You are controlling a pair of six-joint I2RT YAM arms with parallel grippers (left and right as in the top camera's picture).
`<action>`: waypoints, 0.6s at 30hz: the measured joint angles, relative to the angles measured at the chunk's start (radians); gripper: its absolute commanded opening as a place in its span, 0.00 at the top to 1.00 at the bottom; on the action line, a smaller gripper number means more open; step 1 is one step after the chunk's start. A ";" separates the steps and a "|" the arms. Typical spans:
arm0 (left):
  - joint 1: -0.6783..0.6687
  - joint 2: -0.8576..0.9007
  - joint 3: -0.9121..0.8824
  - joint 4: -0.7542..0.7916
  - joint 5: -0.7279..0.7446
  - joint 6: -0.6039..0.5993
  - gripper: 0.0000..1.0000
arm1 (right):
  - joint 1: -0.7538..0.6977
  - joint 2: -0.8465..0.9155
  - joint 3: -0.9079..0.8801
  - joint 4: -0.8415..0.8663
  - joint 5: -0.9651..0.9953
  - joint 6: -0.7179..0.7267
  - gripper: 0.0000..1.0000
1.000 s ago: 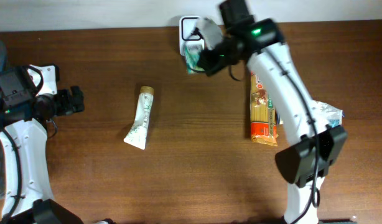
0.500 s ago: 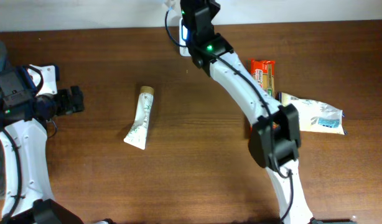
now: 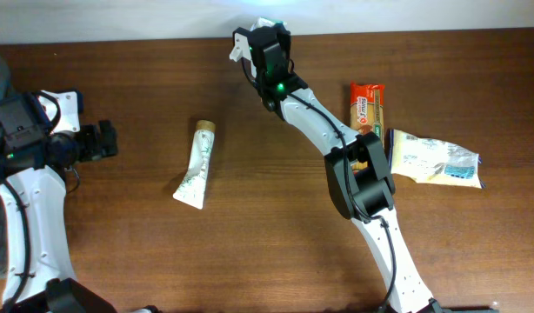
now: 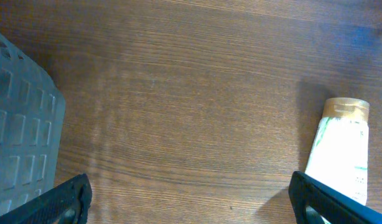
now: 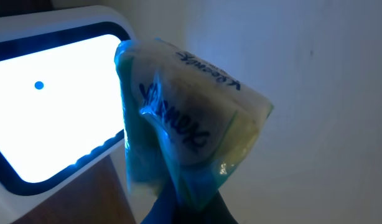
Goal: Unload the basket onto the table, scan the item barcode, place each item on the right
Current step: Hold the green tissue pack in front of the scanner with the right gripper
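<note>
Pinching: right end effector (image 5: pixel 178 208) grips tissue pack (image 5: pixel 185 130) beyond its fingertips.
Scanner (image 5: pixel 48 118): lit window just left of pack.
Left end effector (image 4: pixel 191 202): spread wide; tube (image 4: pixel 341 155) ahead to its right.

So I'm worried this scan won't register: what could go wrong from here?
1. The right fingers pinch only the crumpled bottom edge of the packet, so it could slip or twist.
2. The packet hangs beside the lit window of the scanner, only overlapping its right edge, so the read may miss.
3. The wrap is creased and no barcode shows in the wrist view, so the code may be facing the wrong way.
</note>
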 measured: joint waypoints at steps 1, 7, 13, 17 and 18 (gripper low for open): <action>0.000 0.000 0.000 0.000 0.000 0.000 0.01 | 0.000 0.000 0.000 0.000 0.000 -0.003 0.96; 0.000 0.000 0.000 0.000 0.000 0.000 0.01 | 0.000 0.000 0.000 0.001 0.000 -0.015 0.96; 0.000 0.000 0.000 0.000 0.000 0.000 0.01 | 0.000 0.000 0.000 0.001 0.006 -0.014 0.96; 0.000 0.000 0.000 -0.001 0.000 0.000 0.01 | -0.002 -0.011 0.001 -0.145 -0.014 0.098 0.96; 0.000 0.000 0.000 -0.001 0.000 0.000 0.01 | -0.004 -0.021 0.001 -0.209 -0.036 0.153 0.96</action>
